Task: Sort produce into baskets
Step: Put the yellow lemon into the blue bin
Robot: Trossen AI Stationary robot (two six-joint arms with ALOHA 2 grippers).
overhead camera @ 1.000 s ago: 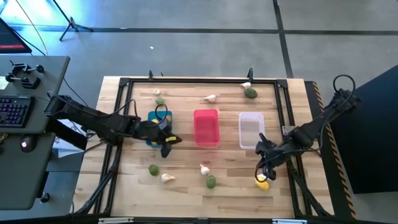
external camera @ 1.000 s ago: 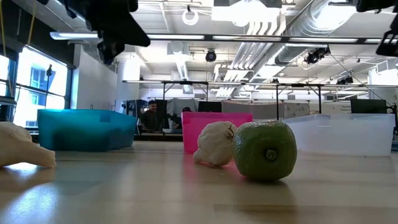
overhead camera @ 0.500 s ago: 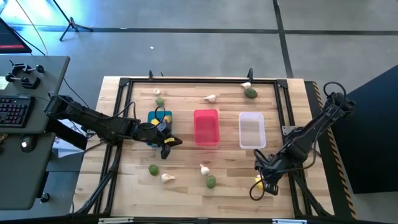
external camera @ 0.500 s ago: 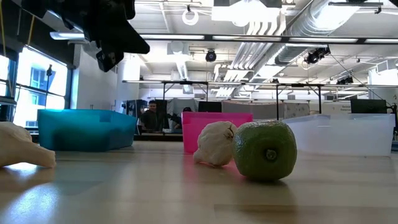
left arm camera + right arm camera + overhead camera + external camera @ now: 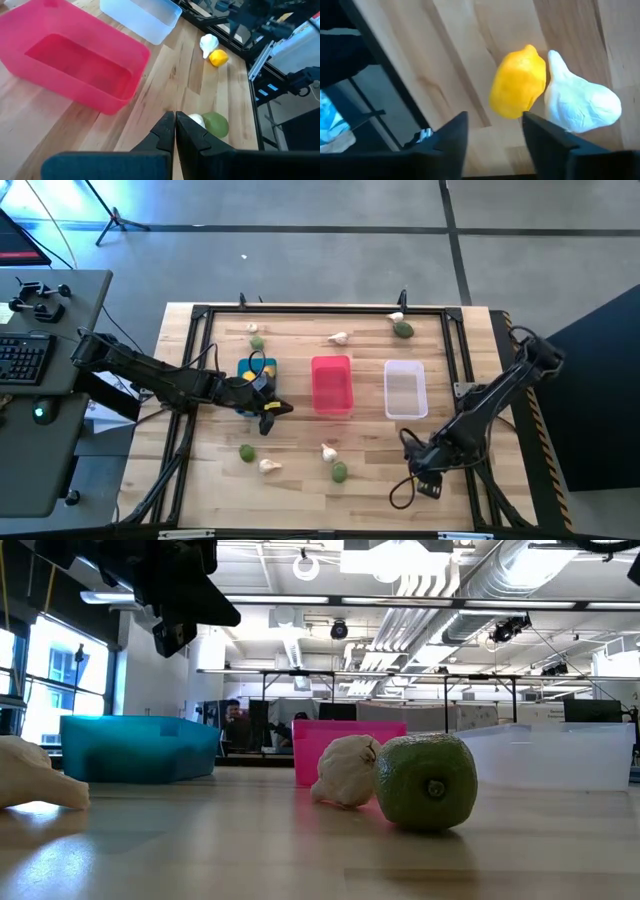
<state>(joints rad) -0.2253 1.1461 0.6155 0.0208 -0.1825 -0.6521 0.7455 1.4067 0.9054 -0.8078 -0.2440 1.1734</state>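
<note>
A yellow lemon (image 5: 518, 82) lies on the table against a white garlic bulb (image 5: 580, 100). My right gripper (image 5: 492, 135) is open just short of the lemon, touching nothing. In the high view this gripper (image 5: 418, 470) covers both pieces near the front right. My left gripper (image 5: 268, 412) is shut and empty, hovering beside the blue basket (image 5: 255, 375). The pink basket (image 5: 332, 383) and the white basket (image 5: 405, 388) stand in a row to the right of the blue one. A green fruit (image 5: 216, 123) and a garlic bulb (image 5: 196, 119) lie together ahead of the left fingers.
More produce lies loose: a green fruit (image 5: 246, 452) and garlic (image 5: 268, 466) at front left, and garlic (image 5: 338, 337) and a green fruit (image 5: 403, 330) along the far side. A black frame rail (image 5: 320, 309) rings the table. A person shows in the room behind.
My right gripper has gone toward the table's near edge and a little left, and now stands over the lemon and garlic, hiding them from above. My left arm has kept nearly still.
</note>
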